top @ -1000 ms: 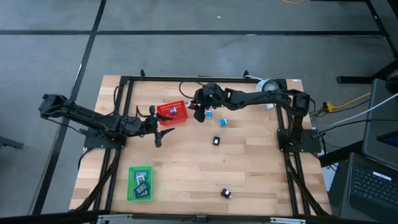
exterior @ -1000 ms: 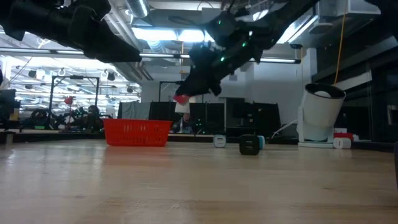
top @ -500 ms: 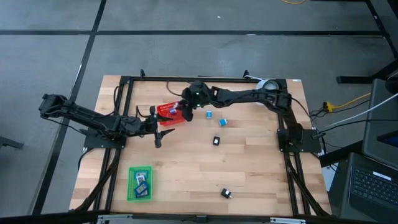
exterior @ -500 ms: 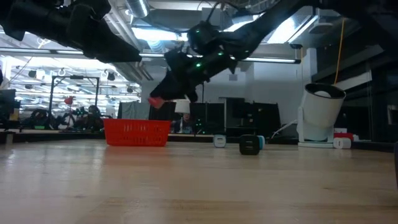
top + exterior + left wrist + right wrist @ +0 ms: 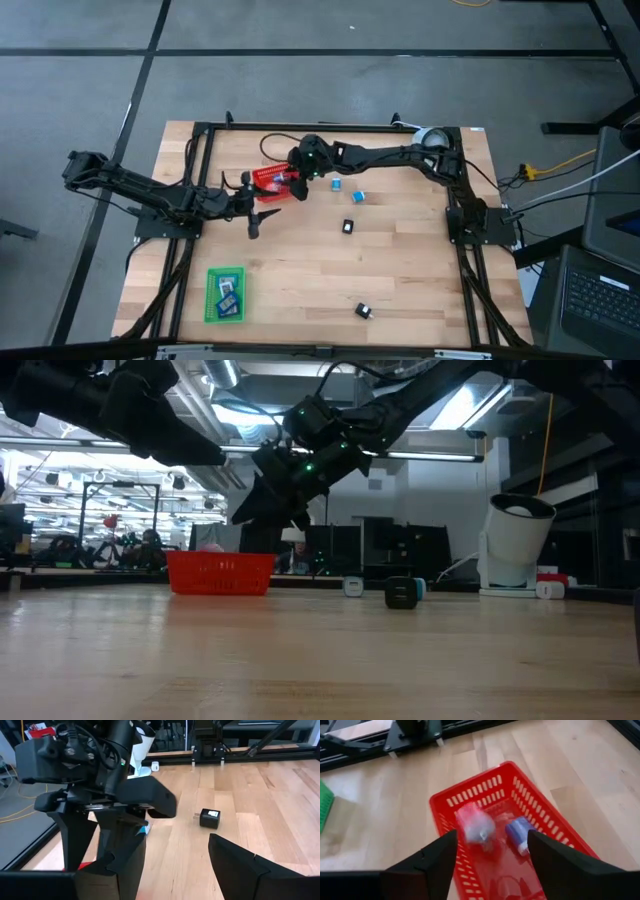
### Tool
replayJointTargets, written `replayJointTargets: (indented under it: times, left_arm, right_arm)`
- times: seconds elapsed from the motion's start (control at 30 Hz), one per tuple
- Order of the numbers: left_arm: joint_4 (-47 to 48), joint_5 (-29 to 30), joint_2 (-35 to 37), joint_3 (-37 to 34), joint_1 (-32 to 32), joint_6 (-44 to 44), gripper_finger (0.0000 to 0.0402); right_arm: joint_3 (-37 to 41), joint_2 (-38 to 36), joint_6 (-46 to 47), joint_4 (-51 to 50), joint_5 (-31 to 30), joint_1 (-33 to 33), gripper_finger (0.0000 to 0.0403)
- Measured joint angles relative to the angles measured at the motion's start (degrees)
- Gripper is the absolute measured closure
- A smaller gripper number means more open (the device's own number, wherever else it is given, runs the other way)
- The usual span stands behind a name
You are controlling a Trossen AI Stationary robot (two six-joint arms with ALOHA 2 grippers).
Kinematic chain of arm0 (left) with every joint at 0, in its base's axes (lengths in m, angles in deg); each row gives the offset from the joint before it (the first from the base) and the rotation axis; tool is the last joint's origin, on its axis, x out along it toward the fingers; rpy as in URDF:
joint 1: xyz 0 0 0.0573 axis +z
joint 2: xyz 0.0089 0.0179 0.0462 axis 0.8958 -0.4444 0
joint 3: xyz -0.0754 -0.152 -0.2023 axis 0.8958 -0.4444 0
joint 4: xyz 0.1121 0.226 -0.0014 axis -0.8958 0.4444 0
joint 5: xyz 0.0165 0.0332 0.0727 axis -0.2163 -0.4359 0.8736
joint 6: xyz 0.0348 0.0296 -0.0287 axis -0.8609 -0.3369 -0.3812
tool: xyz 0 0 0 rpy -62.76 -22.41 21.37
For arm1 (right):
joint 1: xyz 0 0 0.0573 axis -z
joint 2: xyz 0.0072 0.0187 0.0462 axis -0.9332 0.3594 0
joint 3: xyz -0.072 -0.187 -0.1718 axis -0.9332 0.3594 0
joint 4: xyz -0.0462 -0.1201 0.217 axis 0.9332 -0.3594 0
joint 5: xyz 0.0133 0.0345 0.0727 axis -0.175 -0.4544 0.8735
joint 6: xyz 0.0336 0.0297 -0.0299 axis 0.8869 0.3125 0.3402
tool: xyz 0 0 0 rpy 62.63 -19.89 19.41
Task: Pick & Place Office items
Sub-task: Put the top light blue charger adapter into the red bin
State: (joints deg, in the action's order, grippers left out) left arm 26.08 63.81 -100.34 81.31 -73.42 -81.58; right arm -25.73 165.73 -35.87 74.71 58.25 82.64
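The right pincer (image 5: pixel 296 184) hangs directly above the red mesh plastic basket (image 5: pixel 530 832), its fingers spread apart with nothing between them; a small pink-and-pale office piece (image 5: pixel 476 823) shows blurred just below it, inside the basket, beside a small blue cylindrical piece (image 5: pixel 519 832) lying on the basket floor. The pink piece looks released, so this drop seems done. The next candidates lie on the wooden table (image 5: pixel 300 270) on the far side of the basket from the left arm: two tiny blue pieces (image 5: pixel 337 184) near the basket and a small black block (image 5: pixel 348 227) farther out. The right arm is nearer these. The left pincer (image 5: pixel 252 208) waits beside the basket, fingers apart, empty.
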Motion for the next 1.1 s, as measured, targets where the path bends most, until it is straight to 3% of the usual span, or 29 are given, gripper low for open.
replayJointTargets:
  times: [0.2, 0.43, 0.63, 0.93, 1.1]
  left_arm:
    - [0.00, 0.00, 0.00, 0.00, 0.00, 0.02, 0.0190]
    - [0.22, -1.03, 0.00, 0.00, 0.04, 0.02, 0.0190]
    - [0.24, -1.09, 0.00, 0.00, 0.04, 0.05, 0.0190]
    - [0.70, -1.49, -0.02, 0.00, 0.04, 0.50, 0.0190]
    - [0.69, -2.00, -0.02, 0.00, 0.04, 0.73, 0.0190]
  right_arm:
    - [0.00, -0.86, -0.54, -4.55, -1.22, 0.07, 0.0154]
    - [0.00, -5.30, -6.66, -28.68, -15.07, -0.75, 0.0156]
    - [0.00, -6.59, -8.10, -43.00, -19.73, -2.34, 0.0157]
    - [0.00, -6.71, -4.69, -48.34, -22.67, -2.60, 0.0156]
    - [0.00, -6.71, 9.30, -48.09, -25.01, -1.49, 0.0156]
